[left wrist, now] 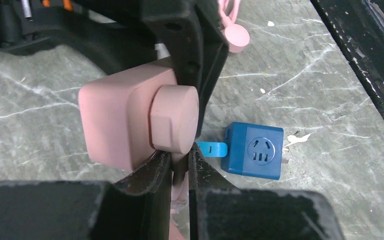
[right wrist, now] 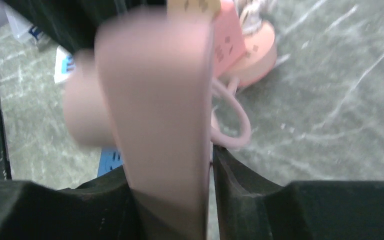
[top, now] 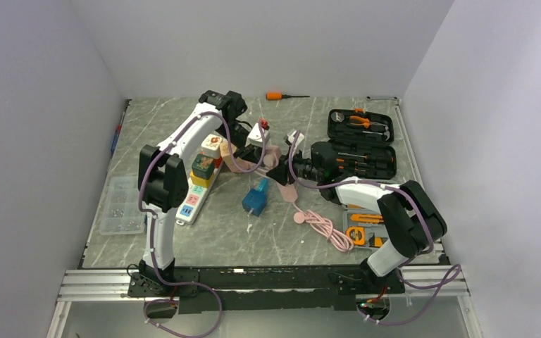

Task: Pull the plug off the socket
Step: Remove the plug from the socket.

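Lying near pink socket [left wrist: 111, 120] and plug [left wrist: 175, 117]: blue adapter cube [left wrist: 254, 150].

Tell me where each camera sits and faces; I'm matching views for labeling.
Top external: above, behind the bases, looking down at the table; both arms show.
Left wrist: on left arm, facing the pink plug and pink socket; the left tool shows.
Right wrist: on right arm, facing the pink socket up close; the right tool shows.
Shared: both wrist views catch the blue cube socket.

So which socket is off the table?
The pink one, held in mid-air; the blue cube and white power strip lie on the table.
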`<action>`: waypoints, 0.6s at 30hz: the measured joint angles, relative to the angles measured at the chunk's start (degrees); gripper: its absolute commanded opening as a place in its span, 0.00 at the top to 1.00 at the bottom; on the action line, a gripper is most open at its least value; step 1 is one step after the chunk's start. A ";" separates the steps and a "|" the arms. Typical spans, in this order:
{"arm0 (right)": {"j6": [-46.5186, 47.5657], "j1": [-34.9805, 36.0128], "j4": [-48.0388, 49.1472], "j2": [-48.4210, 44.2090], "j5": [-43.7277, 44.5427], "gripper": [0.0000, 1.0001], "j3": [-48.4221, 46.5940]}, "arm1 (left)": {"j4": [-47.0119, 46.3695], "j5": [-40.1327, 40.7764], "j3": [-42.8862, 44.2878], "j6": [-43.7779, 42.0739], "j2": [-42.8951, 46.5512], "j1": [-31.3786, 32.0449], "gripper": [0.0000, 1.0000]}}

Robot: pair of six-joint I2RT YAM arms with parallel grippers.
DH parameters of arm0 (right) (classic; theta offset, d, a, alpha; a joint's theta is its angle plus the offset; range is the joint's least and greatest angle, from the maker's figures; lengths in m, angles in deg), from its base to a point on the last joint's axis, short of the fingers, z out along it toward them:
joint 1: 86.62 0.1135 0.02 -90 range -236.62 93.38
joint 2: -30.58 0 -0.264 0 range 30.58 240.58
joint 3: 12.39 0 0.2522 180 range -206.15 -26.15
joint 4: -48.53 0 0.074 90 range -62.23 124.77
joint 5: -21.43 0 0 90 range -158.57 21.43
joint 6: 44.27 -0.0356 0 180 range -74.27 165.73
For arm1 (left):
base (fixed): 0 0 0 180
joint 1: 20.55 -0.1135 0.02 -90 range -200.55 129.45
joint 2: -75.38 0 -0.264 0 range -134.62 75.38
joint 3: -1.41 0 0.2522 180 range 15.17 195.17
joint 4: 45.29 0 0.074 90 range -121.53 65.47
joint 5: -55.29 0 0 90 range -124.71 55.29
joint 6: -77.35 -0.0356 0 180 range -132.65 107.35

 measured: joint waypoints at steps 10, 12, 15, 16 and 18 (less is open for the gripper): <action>-0.59 -0.17 1.36 0.55 -1.11 0.57 -2.29 | -3.04 0.42 -2.08 1.97 0.35 1.01 1.00; -0.57 -0.17 1.36 0.55 -1.16 0.55 -2.29 | -3.23 0.42 -2.12 2.40 0.37 1.01 1.00; -0.52 -0.17 1.42 0.55 -1.09 0.53 -2.10 | -3.50 0.44 -2.62 2.64 0.68 1.01 1.00; -0.52 -0.17 1.51 0.52 -1.05 0.53 -1.95 | -3.50 0.46 -2.69 2.82 0.74 1.01 1.00; -0.52 -0.17 2.36 0.33 -0.87 0.54 -1.20 | -3.56 0.50 -2.73 3.06 0.74 1.16 1.00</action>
